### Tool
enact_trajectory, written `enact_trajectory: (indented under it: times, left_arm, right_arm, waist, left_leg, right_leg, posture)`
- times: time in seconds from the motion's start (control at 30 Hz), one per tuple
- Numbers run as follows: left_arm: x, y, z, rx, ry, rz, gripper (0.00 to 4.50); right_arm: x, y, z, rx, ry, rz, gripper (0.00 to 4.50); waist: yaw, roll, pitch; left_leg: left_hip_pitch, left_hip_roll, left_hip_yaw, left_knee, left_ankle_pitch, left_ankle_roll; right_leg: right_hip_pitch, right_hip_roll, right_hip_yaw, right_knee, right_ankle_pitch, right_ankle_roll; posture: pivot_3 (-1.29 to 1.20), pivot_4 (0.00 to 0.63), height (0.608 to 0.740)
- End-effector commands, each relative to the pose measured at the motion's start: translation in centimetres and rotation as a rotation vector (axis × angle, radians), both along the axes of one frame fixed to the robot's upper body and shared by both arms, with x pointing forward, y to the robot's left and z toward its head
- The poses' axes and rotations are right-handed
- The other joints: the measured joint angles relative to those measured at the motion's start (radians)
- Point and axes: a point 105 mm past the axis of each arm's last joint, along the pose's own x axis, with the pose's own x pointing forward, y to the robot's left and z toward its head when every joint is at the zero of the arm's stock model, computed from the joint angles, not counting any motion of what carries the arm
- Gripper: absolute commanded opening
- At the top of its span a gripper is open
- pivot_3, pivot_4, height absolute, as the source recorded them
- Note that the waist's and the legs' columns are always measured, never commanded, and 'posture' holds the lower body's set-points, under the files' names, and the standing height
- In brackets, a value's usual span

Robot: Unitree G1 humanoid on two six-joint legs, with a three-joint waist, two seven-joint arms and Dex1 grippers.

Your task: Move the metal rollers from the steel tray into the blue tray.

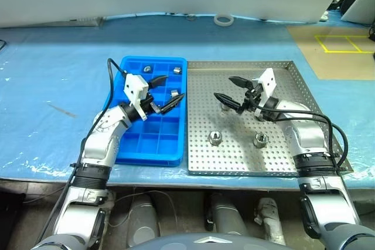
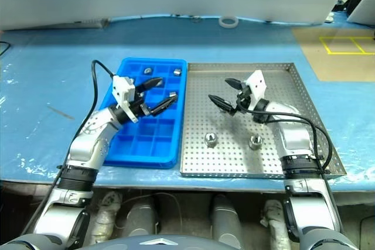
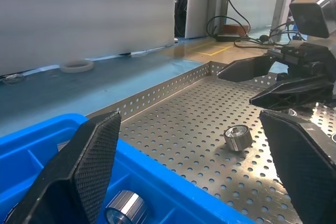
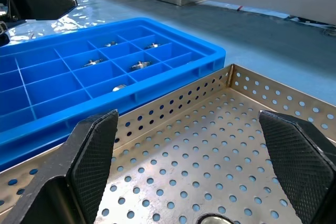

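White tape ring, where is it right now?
In the left eye view, the white tape ring lies at the table's far edge, beyond the steel tray.

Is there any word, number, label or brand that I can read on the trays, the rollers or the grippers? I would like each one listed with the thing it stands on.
None: no readable text stands on the blue tray, the steel tray, the metal rollers, the left gripper or the right gripper.
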Motion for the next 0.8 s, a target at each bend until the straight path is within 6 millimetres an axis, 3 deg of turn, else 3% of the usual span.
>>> enact_trajectory:
  times: [0.03, 0.8]
  left_arm:
    - [-0.08, -0.11, 1.17, -0.001, -0.051, -0.013, 4.45]
    - [0.35, -0.76, 0.61, 0.038, -0.025, -0.039, 4.45]
  right_arm:
    - [0.08, 0.21, 1.39, 0.001, -0.061, 0.014, 4.5]
    - [-0.49, 0.16, 1.25, 0.0, -0.061, 0.018, 4.5]
  waist:
    - [0.0, 0.0, 0.0]
    - [-0.002, 0.0, 0.0]
  left_leg:
    - [0.0, 0.0, 0.0, 0.0, 0.0, 0.0]
    - [0.0, 0.0, 0.0, 0.0, 0.0, 0.0]
  right_leg:
    - [0.0, 0.0, 0.0, 0.0, 0.0, 0.0]
    - [0.0, 0.0, 0.0, 0.0, 0.0, 0.0]
  posture:
    - [-0.08, 0.15, 0.74]
    - [-0.13, 0.15, 0.74]
